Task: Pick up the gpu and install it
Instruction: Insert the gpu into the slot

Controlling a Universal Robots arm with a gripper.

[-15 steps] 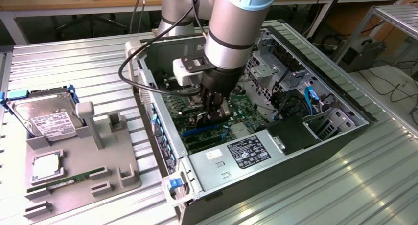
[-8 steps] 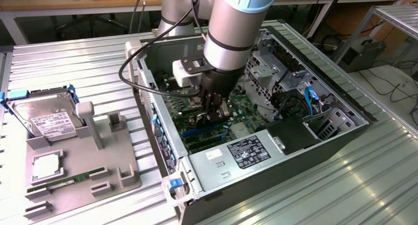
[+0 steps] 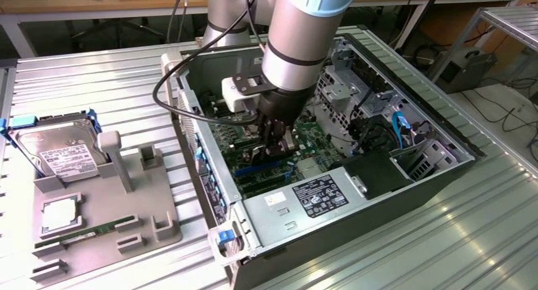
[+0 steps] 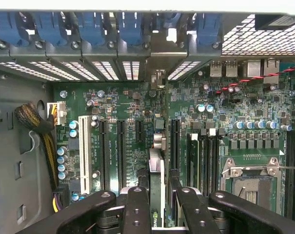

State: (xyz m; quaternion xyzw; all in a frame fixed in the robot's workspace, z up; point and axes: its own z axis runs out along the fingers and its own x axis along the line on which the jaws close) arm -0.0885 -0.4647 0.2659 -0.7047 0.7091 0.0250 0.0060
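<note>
**Inside the case: card held over the motherboard slots**

Above the motherboard (image 4: pixel 137 112), the gpu (image 4: pixel 156 183) is seen edge-on, clamped between the fingers of the gripper (image 3: pixel 276 142), apparently over an expansion slot (image 4: pixel 174 141); contact cannot be confirmed. Misalignment with that slot would jam the card edge against the board. Its metal end could catch the case's rear bracket wall (image 4: pixel 113 53).
</note>
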